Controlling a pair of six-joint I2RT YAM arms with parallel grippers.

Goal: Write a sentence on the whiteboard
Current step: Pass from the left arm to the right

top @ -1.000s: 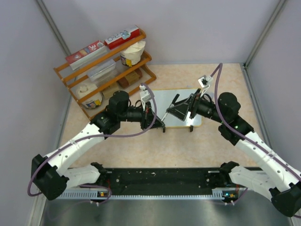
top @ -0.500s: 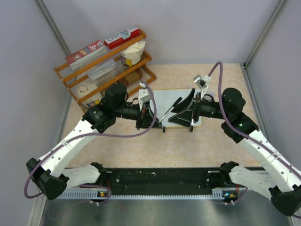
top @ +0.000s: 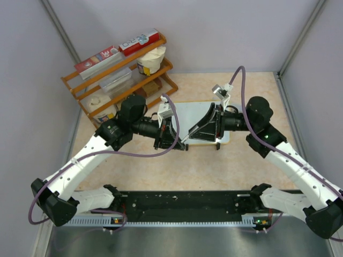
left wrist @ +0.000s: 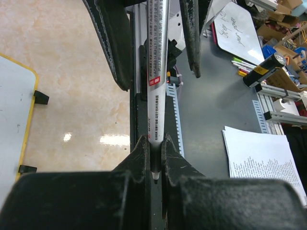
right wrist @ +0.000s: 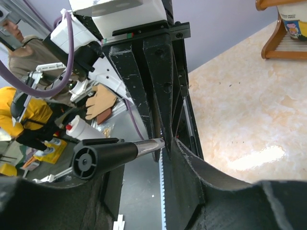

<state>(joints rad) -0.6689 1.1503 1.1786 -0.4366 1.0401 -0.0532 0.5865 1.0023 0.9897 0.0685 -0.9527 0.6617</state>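
Uncapping step: the left end effector (left wrist: 154, 153) clamps the silver-white cylindrical marker (left wrist: 156, 72) over the tan-framed white rectangular whiteboard (top: 187, 112), which lies flat on the beige table (top: 214, 166). The right end effector (top: 195, 130) flanks the marker's black cap (right wrist: 103, 158), but I cannot tell if it grips; next it should pinch and pull straight off

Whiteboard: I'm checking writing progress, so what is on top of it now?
The left claw, shut on a marker, meets the right claw above the whiteboard. Its visible surface looks blank; the part beneath them is hidden.
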